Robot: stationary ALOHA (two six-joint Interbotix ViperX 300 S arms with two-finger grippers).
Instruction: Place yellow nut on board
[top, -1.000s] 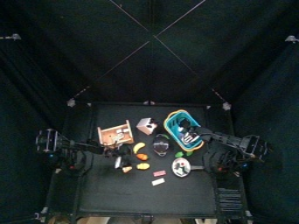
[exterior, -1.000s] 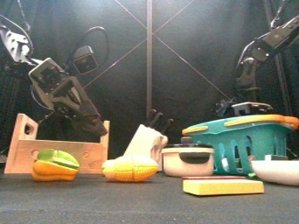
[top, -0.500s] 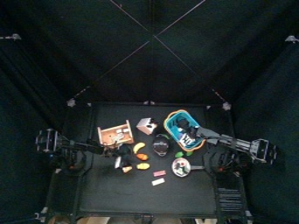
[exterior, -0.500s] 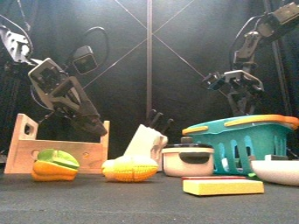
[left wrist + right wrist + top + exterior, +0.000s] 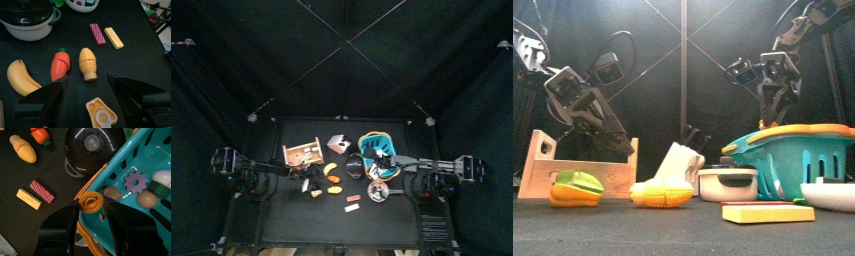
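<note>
My right pincer [image 5: 91, 208] is clamped on the yellow nut [image 5: 91, 201], which sits between the jaw tips above the rim of the teal basket [image 5: 127, 158]. In the front view the pincer has moved over the last second from low down at the basket's rim to upper right of centre, above the basket. The pick appears complete; transfer is in progress. The board [image 5: 301, 153] lies left of centre in the top view, well apart from the nut. My left pincer [image 5: 87, 85] hangs with jaws apart, empty, over the worktop [image 5: 133, 55].
</note>
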